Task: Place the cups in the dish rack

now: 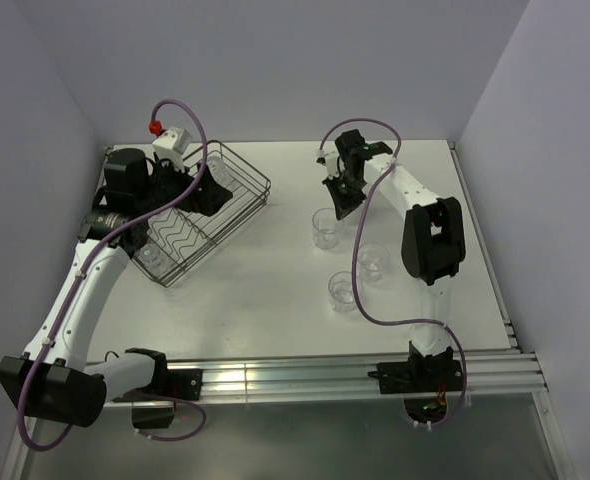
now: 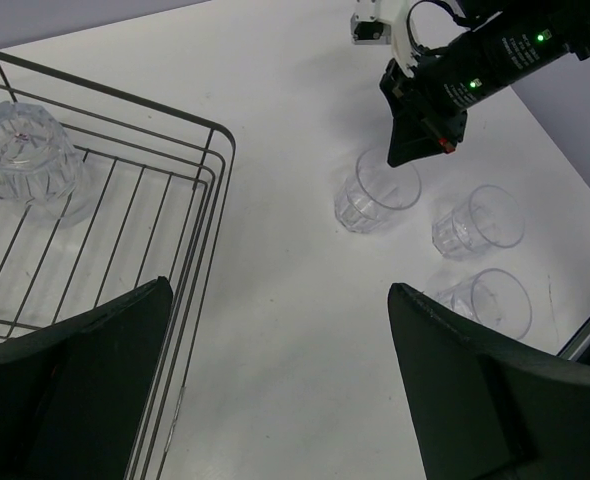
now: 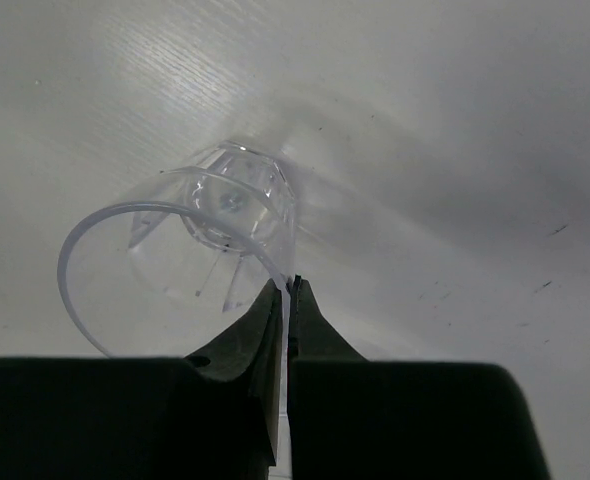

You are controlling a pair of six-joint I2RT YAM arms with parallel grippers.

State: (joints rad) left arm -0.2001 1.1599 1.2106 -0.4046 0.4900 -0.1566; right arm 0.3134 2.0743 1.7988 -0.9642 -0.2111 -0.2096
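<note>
The black wire dish rack (image 1: 247, 168) stands at the back left; its rim shows in the left wrist view (image 2: 221, 150). Two clear ribbed cups sit upside down inside it. My left gripper (image 2: 280, 340) is open and empty, hovering over the rack's right edge (image 1: 208, 196). My right gripper (image 3: 293, 285) is shut on the rim of a clear cup (image 3: 205, 240) (image 1: 325, 230), which stands on the table right of the rack. Two more clear cups (image 1: 372, 262) (image 1: 343, 291) stand in front of it.
White walls enclose the table at the back and both sides. A small white box with a red cap (image 1: 167, 135) sits on my left gripper. An aluminium rail (image 1: 305, 375) runs along the near edge between the arm bases.
</note>
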